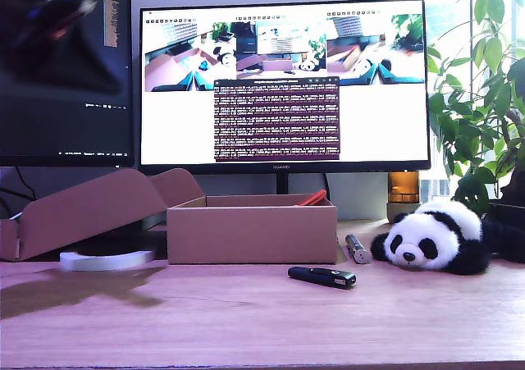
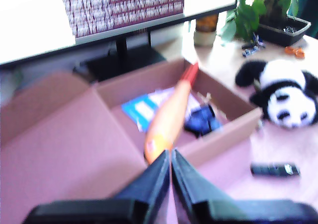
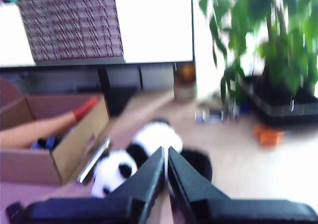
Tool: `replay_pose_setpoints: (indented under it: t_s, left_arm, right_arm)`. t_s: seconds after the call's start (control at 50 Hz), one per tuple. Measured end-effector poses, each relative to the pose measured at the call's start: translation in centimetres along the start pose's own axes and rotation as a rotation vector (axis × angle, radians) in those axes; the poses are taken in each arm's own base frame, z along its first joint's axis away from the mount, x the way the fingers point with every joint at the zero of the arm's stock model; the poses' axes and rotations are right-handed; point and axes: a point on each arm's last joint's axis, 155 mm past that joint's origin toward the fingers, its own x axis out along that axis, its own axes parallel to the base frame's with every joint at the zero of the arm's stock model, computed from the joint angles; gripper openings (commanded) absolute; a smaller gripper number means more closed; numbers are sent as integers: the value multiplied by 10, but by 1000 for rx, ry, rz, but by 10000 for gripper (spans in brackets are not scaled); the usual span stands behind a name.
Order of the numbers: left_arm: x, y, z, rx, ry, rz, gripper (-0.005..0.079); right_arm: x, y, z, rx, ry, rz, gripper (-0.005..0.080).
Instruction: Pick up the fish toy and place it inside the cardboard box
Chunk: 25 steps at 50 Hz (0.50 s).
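In the exterior view the box (image 1: 251, 230) stood low on the desk, and only the red tail tip of the fish (image 1: 312, 197) poked over its back rim at about one o'clock from the box's middle. I judged that the fish, longer than the box, could only lie there slantwise. A dark, blurred gripper showed at the upper left of this view. The panda (image 1: 430, 238) lay well apart at three o'clock from the box, and a black stick (image 1: 322, 276) lay on the desk just in front.

In the first wrist view my first gripper (image 2: 170, 165) hung above the box's near wall, its jaws pressed together on nothing. The fish lay inside the box, orange body running from near the gripper up toward one o'clock, red tail resting against the far corner, over papers and something blue.

In the second wrist view my second gripper (image 3: 166, 168) was likewise clenched and empty, above the panda. The fish's orange body and red tail lay inside the box at nine o'clock.
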Motion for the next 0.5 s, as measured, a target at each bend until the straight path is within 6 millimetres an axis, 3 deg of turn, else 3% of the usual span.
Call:
replay_pose_setpoints:
  t_s: [0.16, 0.3, 0.5]
  left_arm:
    - [-23, 1, -1, 9, -73, 48, -19]
    - [-41, 7, -3, 18, -126, 103, -19]
    - [-59, 27, -25, -29, -153, 184, -19]
  right_arm:
    - [0, 0, -5, 4, 18, 0, -13]
    - [-1, -1, -24, 8, 94, -3, -13]
    - [-6, -1, -53, 12, 211, -6, -13]
